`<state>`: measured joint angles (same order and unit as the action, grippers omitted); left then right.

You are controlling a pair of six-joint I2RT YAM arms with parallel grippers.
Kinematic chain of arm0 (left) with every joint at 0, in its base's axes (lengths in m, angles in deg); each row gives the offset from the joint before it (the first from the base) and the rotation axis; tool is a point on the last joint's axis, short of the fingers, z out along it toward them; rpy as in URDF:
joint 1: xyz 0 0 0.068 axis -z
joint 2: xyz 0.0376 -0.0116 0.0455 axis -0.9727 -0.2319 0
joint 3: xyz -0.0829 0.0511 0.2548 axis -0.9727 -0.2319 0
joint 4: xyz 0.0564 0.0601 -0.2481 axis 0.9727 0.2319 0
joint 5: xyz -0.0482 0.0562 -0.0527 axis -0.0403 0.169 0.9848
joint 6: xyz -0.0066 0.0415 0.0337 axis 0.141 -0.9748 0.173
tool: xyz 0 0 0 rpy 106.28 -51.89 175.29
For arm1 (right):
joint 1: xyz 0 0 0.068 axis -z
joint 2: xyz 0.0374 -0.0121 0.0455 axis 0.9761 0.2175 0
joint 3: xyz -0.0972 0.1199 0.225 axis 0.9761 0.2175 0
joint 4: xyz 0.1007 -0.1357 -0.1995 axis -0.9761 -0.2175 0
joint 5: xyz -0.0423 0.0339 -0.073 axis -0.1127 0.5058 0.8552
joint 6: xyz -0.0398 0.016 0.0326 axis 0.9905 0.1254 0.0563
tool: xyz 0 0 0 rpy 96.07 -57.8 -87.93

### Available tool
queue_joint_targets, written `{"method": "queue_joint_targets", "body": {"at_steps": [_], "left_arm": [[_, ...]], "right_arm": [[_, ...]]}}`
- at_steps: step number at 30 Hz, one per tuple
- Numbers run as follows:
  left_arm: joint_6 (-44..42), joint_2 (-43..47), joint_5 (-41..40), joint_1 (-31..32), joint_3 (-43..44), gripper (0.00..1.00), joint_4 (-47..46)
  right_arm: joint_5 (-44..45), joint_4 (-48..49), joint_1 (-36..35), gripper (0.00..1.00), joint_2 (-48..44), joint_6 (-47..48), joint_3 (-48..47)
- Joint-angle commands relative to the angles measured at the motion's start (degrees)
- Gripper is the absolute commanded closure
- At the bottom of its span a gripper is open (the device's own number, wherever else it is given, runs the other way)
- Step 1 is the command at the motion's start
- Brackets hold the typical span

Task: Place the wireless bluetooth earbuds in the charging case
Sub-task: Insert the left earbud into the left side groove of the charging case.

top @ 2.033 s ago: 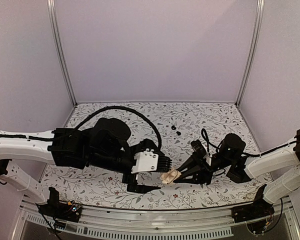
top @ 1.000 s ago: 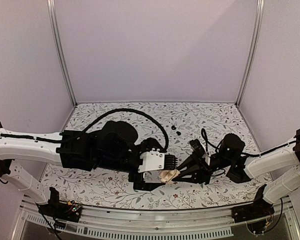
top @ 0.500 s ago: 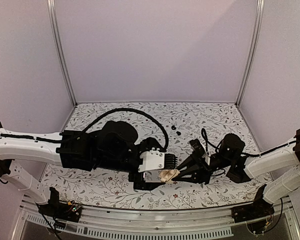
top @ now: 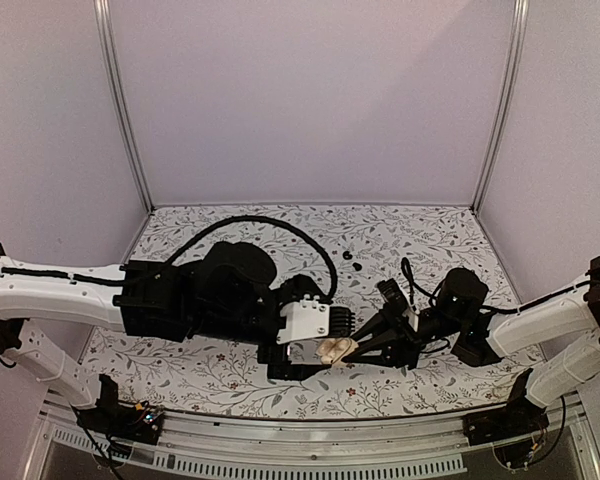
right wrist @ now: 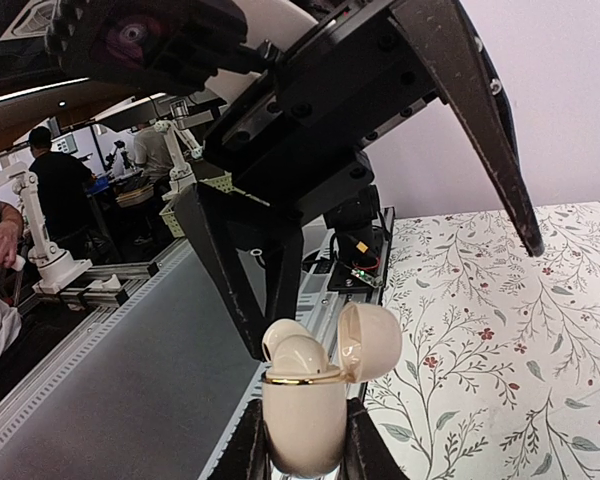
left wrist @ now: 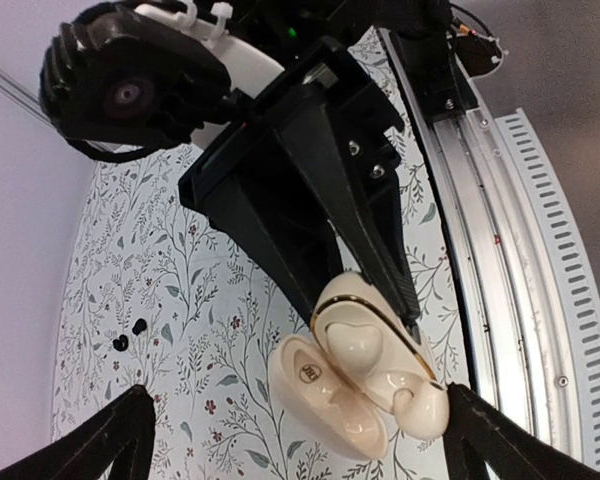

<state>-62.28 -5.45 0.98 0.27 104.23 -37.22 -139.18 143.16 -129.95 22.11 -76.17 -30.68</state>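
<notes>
The left gripper [top: 315, 350] has its jaws spread wide, either side of the cream charging case [top: 333, 350], which has its lid open near the worktop's [top: 420, 240] front edge. The right gripper [top: 352, 348] has its jaws narrowed on the case's body. Two black earbuds [top: 347, 256] lie farther back on open worktop — well apart from both arms.

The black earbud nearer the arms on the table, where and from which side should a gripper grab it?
Pinch the nearer earbud across its rounded body, coming straight down from above. It lies tiny and low on the table, so a sideways approach would likely scrape. The other earbud sits close behind, so straddle only this one.
</notes>
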Motion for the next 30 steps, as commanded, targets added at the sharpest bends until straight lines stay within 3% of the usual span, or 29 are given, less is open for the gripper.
{"method": "queue_joint_targets", "body": {"at_steps": [1, 30], "left_arm": [[1.07, -0.70, -0.76, -1.58, 1.36, 0.00, -2.77], [4.10, -0.02, 5.13, -4.74, 1.49, 0.00, -4.13]], "right_arm": [[-0.57, -0.21, -1.01, 1.00, 0.48, 0.40, -1.53], [-0.79, -0.20, -2.07, 1.00, 1.18, 0.51, -2.12]]}}
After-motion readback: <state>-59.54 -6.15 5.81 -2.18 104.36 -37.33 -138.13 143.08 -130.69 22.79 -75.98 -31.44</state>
